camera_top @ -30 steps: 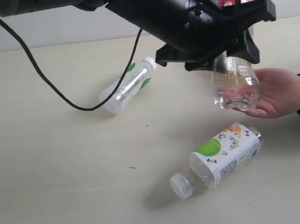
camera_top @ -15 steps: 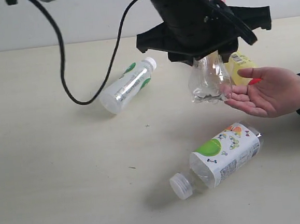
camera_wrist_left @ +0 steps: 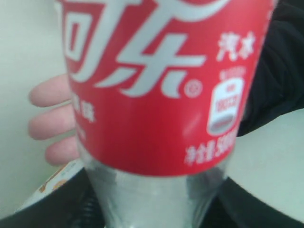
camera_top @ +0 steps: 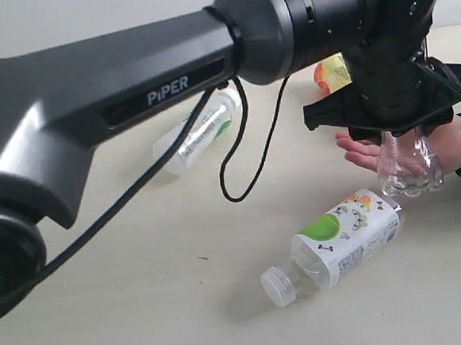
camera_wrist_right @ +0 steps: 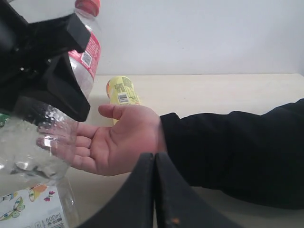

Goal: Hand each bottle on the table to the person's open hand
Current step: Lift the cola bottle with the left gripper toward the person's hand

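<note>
Clear thin plastic and seemingly empty, the slim red-capped, red-label bottle (camera_top: 408,170) should be very light, crushable and rather slick. It is best held about its middle, where the black left end effector (camera_top: 386,116) pinches it now. It hangs base down just over the fingers of the person's open palm-up hand (camera_wrist_right: 118,140), off the pale beige desk (camera_top: 144,291), while the right end effector (camera_wrist_right: 155,161) is pressed together. Half a second ago the bottle hung beside the fingertips; now it is lower and over them.
</note>
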Available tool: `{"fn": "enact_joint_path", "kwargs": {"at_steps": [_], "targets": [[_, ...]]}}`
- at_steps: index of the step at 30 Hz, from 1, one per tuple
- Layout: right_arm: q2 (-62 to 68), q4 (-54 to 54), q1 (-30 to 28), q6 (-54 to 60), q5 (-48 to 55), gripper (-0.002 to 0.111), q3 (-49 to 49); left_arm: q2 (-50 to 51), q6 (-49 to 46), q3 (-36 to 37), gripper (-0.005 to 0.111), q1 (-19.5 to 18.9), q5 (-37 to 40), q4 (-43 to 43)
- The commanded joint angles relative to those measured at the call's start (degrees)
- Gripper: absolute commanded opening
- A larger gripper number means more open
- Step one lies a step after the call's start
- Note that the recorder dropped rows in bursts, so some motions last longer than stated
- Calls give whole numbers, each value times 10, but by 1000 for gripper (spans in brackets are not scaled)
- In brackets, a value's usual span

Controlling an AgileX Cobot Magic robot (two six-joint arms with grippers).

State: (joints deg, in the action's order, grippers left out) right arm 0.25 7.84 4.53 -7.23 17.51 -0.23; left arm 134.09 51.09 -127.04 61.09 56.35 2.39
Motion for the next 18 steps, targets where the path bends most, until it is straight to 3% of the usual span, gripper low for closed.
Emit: {"fn": "enact_joint_path", "kwargs": {"at_steps": [1,18], "targets": [[-2,2,-3,0,-5,0,2,13,39,-4,0,0,-51,-9],[-2,1,-3,0,1,0,2,44,72,-4,0,-6,-106,-123]]}}
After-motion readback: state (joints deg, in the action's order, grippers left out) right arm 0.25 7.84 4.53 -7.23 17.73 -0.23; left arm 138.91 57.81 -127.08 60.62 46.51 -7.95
